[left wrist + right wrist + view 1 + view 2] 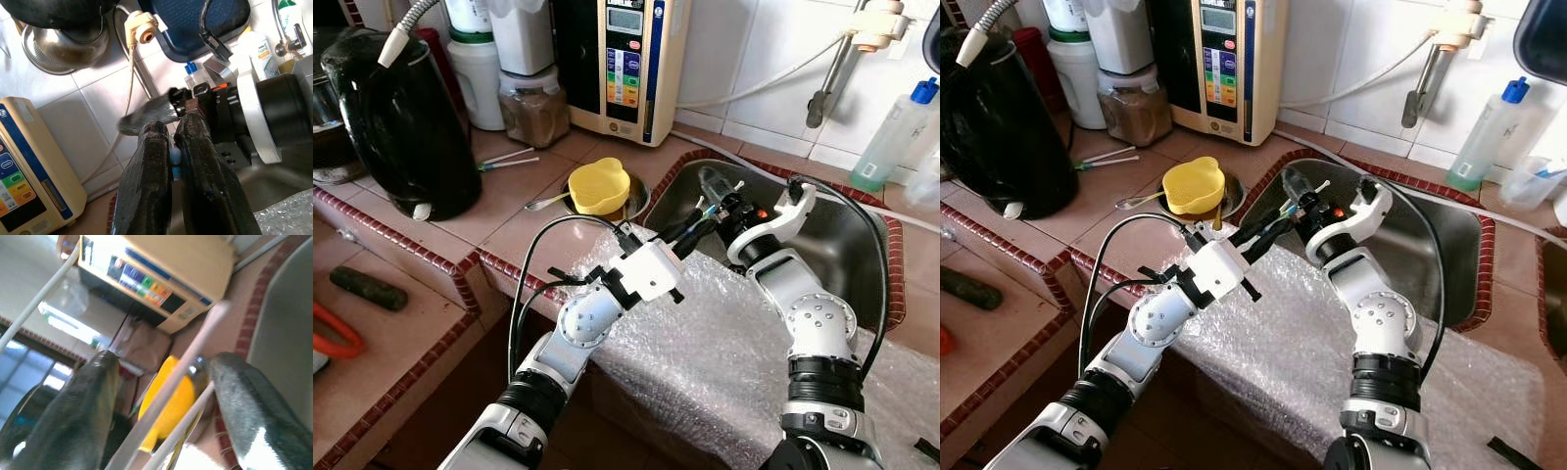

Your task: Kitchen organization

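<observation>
jaws pressed together on thin sticks (172,157) in left gripper (690,231), above sink (862,245) edge. yellow cup (598,185) on counter (509,211) just behind. right gripper (710,201) jaws spread, sticks passing between its fingers (244,411). judgement: a handover; right should close fully before left lets go.

The left gripper (172,142) pinches a thin pale stick (174,157) between its 2 black fingers (146,186), close against the other arm's wrist (259,117), beside a cream wall appliance (29,171).
</observation>
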Motion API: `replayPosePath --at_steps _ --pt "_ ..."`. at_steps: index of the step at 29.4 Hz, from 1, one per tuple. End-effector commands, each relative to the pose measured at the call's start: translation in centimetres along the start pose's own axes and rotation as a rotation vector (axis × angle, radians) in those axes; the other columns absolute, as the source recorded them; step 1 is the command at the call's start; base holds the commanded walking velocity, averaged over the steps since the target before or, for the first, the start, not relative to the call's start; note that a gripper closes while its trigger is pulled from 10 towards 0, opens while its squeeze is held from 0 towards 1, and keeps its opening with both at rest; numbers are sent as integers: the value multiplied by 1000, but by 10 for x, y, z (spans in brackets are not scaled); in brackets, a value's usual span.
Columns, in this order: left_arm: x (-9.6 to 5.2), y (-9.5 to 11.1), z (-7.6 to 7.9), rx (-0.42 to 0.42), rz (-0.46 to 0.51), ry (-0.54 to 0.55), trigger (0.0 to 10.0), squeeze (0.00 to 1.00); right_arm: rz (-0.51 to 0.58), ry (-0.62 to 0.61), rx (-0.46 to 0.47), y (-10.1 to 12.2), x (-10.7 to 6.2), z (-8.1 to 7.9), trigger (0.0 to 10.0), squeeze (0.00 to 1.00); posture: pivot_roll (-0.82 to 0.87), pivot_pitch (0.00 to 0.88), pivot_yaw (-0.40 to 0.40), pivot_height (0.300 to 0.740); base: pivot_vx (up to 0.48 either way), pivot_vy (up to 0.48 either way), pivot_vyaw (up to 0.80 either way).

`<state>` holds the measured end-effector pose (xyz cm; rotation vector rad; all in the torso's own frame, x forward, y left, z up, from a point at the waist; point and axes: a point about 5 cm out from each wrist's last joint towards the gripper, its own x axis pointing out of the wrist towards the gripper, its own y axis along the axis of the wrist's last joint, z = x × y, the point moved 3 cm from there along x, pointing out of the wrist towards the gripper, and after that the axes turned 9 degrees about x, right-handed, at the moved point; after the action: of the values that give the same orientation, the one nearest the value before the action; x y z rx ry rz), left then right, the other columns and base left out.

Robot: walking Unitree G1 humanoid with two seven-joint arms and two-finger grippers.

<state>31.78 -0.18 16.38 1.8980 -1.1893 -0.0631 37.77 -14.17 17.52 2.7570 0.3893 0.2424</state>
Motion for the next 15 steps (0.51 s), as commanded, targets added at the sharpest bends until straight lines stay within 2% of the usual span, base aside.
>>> replayPosePath --at_steps 1,15 --pt "1 3 3 -3 14 -8 0 0 13 -8 -9 4 2 -1 0 0 4 0 -26 740 0 0 0" --pt "0 0 3 -5 -3 0 0 0 32 -48 -23 7 2 6 0 0 3 0 -21 740 0 0 0"
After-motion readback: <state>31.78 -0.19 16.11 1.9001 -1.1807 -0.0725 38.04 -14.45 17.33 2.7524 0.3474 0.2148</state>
